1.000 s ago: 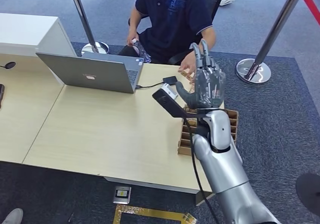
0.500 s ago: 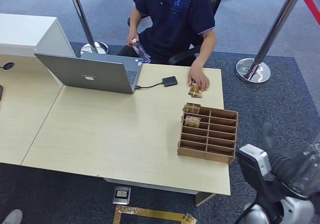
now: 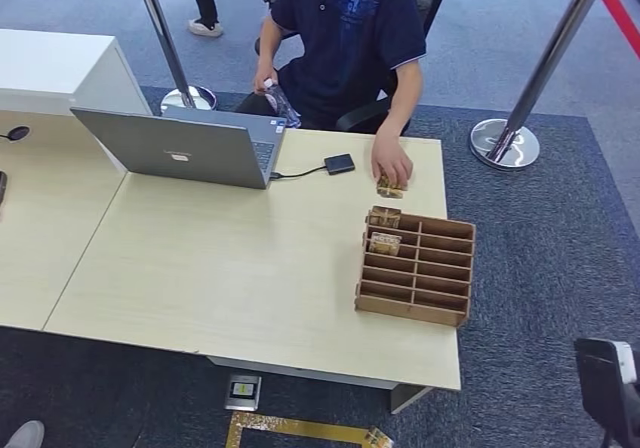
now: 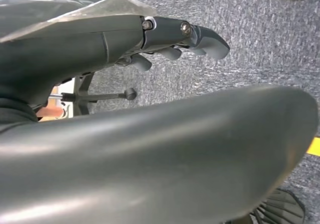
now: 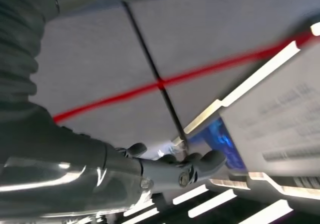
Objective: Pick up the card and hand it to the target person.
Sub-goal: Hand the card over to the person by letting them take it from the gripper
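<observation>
Card [image 3: 389,186] lies flat on the bench [image 3: 226,258] at its far right, under the fingers of the seated person's hand [image 3: 392,161]. Just near of it stands a wooden slotted rack [image 3: 416,267] with two more cards in its far left slots. A laptop [image 3: 181,146] sits far left, cabled to a small black box [image 3: 340,163]. Left hand [image 4: 177,39]: fingers extended over carpet, holding nothing. Right hand [image 5: 177,171]: fingers extended, nothing in them.

Matt wooden organizer [image 3: 416,266], pale laminate table [image 3: 226,258]
</observation>
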You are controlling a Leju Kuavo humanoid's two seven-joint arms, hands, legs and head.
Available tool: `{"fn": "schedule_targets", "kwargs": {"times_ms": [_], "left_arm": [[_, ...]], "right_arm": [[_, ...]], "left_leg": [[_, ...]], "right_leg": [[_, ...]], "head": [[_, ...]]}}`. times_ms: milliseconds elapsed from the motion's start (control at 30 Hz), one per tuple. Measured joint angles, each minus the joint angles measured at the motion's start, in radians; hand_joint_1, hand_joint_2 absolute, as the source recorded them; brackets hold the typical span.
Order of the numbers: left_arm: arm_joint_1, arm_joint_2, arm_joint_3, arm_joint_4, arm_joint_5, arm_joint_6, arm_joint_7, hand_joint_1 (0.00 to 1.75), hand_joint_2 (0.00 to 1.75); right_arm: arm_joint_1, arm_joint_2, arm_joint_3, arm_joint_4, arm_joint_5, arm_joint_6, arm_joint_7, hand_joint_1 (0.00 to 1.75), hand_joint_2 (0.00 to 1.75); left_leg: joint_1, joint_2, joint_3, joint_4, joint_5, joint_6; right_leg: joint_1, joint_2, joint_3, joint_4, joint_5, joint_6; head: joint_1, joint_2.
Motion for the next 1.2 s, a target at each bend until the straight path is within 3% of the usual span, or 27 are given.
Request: {"fn": "schedule_targets", "kwargs": {"times_ms": [133, 267, 400, 633, 667, 767, 800, 900, 1033, 1167, 1200], "left_arm": [[0.0, -0.002, 0.0, 0.0, -0.02, -0.005, -0.002, 0.0, 0.0], [-0.003, 0.0, -0.001, 0.0, -0.032, -0.011, -0.004, 0.0, 0.0], [-0.004, 0.002, -0.001, 0.0, -0.035, -0.011, -0.004, 0.0, 0.0], [-0.003, 0.003, -0.001, 0.0, -0.023, -0.011, -0.002, 0.0, 0.0], [-0.003, 0.003, -0.001, 0.0, -0.021, -0.011, -0.001, 0.0, 0.0], [-0.003, 0.003, -0.001, 0.0, -0.019, -0.013, 0.004, 0.0, 1.31], [-0.003, 0.003, -0.001, 0.0, -0.018, -0.014, 0.006, 0.0, 1.75], [-0.003, 0.003, -0.001, 0.0, -0.021, -0.008, 0.016, 0.0, 1.75], [-0.003, 0.003, -0.002, 0.0, -0.029, 0.005, 0.028, 0.0, 1.75], [0.005, 0.011, -0.033, -0.001, 0.005, 0.006, 0.028, 0.0, 1.75], [0.008, 0.014, -0.046, -0.002, 0.024, 0.006, 0.028, 0.0, 1.75]], "right_arm": [[-0.156, -0.066, -0.273, 0.521, -0.087, 0.014, -0.041, 0.0, 1.75], [-0.229, -0.108, -0.427, 0.886, -0.114, 0.095, 0.027, 0.0, 1.75], [-0.262, -0.111, -0.494, 1.108, -0.091, 0.18, 0.145, 0.0, 1.75], [-0.28, -0.08, -0.511, 1.285, -0.045, 0.299, 0.28, 0.0, 1.75], [-0.281, -0.075, -0.511, 1.298, -0.043, 0.31, 0.287, 0.0, 1.31], [-0.283, -0.06, -0.515, 1.33, -0.051, 0.339, 0.304, 0.0, 0.0], [-0.283, -0.055, -0.52, 1.337, -0.06, 0.349, 0.307, 0.0, 0.0], [-0.286, -0.045, -0.548, 1.353, -0.105, 0.375, 0.31, 0.0, 0.0], [-0.289, -0.039, -0.591, 1.362, -0.157, 0.387, 0.294, 0.0, 1.75], [-0.287, -0.042, -0.596, 1.364, -0.194, 0.377, 0.266, 0.0, 1.75], [-0.286, -0.044, -0.592, 1.364, -0.21, 0.377, 0.262, 0.0, 1.31]], "left_leg": [[-0.002, -0.001, 0.003, 0.0, 0.0, 0.002], [-0.002, -0.001, 0.004, 0.0, -0.002, 0.002], [-0.001, 0.0, 0.005, -0.001, -0.003, 0.001], [0.0, 0.0, 0.005, -0.002, -0.003, 0.0], [0.0, 0.0, 0.005, -0.002, -0.003, 0.0], [0.0, 0.0, 0.005, -0.002, -0.003, 0.0], [0.0, 0.0, 0.005, -0.002, -0.003, 0.0], [0.0, 0.0, 0.005, -0.002, -0.003, 0.0], [0.0, 0.0, 0.006, -0.002, -0.003, 0.0], [0.0, 0.0, 0.006, -0.002, -0.003, 0.0], [0.0, 0.0, 0.006, -0.002, -0.003, 0.0]], "right_leg": [[-0.001, 0.0, 0.004, -0.001, 0.0, 0.003], [-0.002, 0.0, 0.003, -0.001, -0.001, 0.002], [-0.001, 0.0, 0.003, 0.001, -0.003, -0.001], [0.0, 0.0, 0.003, 0.002, -0.005, -0.002], [0.0, 0.0, 0.003, 0.002, -0.005, -0.002], [0.0, 0.0, 0.004, 0.002, -0.005, -0.002], [0.0, 0.0, 0.004, 0.002, -0.005, -0.002], [-0.001, 0.0, 0.004, 0.002, -0.005, -0.002], [-0.001, 0.0, 0.004, 0.001, -0.005, -0.002], [-0.001, 0.0, 0.004, 0.001, -0.005, -0.002], [-0.001, 0.0, 0.004, 0.001, -0.005, -0.002]], "head": [[0.0, 0.0], [0.0, 0.0], [0.0, 0.0], [0.0, 0.0], [0.0, 0.0], [0.0, 0.0], [0.0, 0.0], [0.0, 0.0], [0.0, 0.0], [0.0, 0.0], [0.0, 0.0]]}}
